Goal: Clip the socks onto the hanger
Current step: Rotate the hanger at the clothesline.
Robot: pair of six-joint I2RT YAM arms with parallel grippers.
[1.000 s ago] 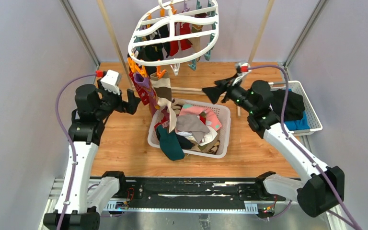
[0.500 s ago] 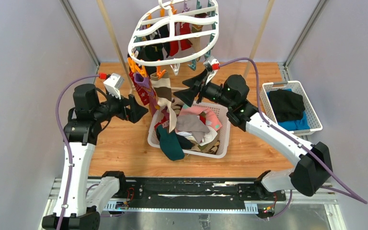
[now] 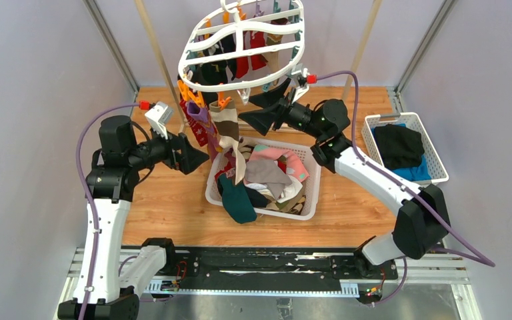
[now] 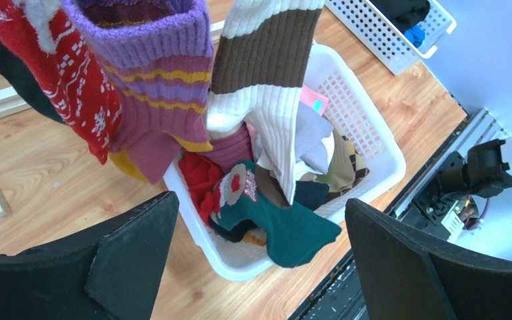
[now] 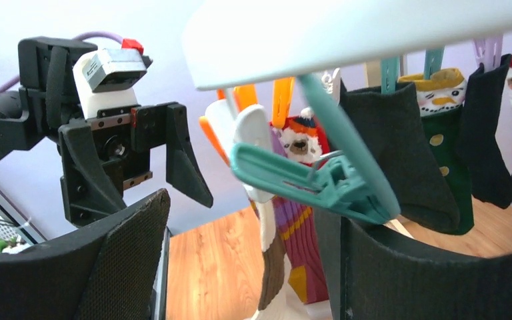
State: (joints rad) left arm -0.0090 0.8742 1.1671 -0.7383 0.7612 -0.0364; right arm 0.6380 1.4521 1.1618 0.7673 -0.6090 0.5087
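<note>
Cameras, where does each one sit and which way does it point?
Top external: high behind the robot, looking down on left gripper, right gripper, hanger and sock basket.
Left wrist: mounted there, looking down into the basket between its fingers.
Right wrist: mounted there, looking under the hanger at a teal clothespin and the left gripper, own fingers below.
Shared: top and left wrist both show the basket.

no legible text anywhere
</note>
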